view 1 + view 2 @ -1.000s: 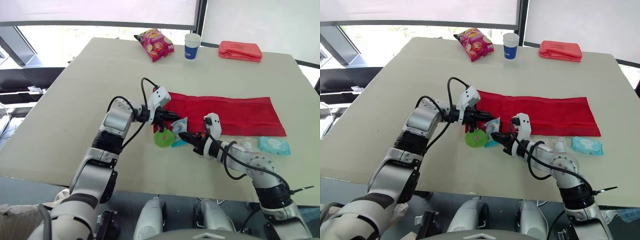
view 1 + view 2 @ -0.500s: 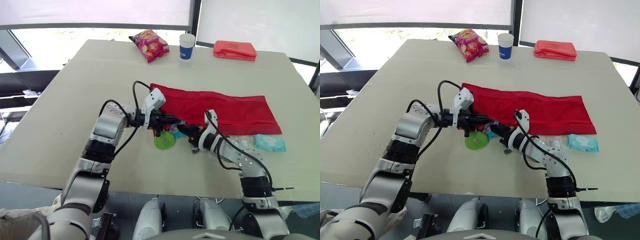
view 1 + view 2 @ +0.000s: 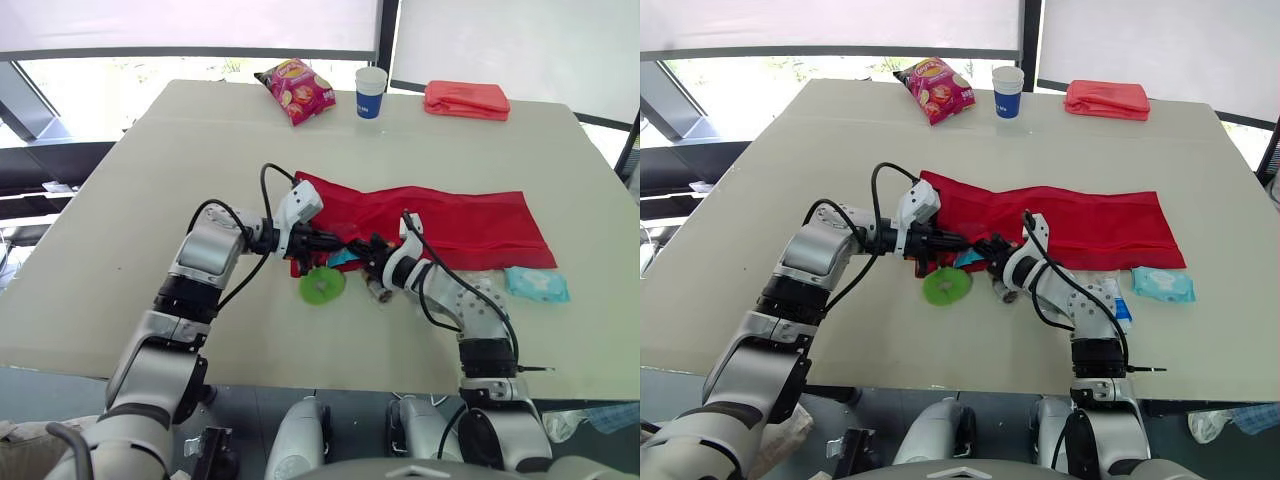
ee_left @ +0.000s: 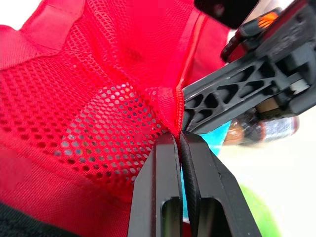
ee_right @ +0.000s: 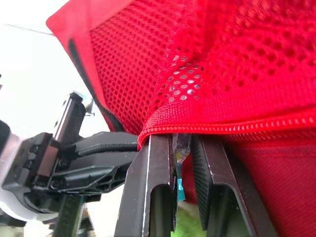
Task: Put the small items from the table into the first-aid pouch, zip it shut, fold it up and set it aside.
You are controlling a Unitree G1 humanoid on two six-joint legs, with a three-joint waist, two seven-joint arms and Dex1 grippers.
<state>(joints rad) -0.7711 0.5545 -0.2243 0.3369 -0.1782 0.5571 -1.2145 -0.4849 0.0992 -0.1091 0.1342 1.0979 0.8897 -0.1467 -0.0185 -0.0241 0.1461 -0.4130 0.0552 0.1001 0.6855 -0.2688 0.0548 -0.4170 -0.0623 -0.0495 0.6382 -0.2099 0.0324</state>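
The red first-aid pouch (image 3: 440,215) lies unfolded across the table's middle. My left gripper (image 3: 336,243) is shut on the mesh pocket's edge (image 4: 175,106) at the pouch's left end and holds it raised. Facing it, my right gripper (image 3: 366,252) is shut on a thin teal packet (image 5: 180,148), with its fingertips under the lifted mesh rim (image 5: 207,126). A green round item (image 3: 322,285) lies just in front of the pouch, a small bottle (image 3: 379,291) beside it. A teal wipes pack (image 3: 536,285) and a white tube (image 3: 1116,300) lie off to the right.
At the table's far edge are a pink snack bag (image 3: 297,88), a paper cup (image 3: 370,92) and a folded red pouch (image 3: 466,100). Bare tabletop (image 3: 150,170) spreads to the left of the pouch and along the near edge.
The camera has shifted. My right gripper carried the teal packet left and away from me, up to the mesh opening. My left gripper kept its hold on the pouch edge.
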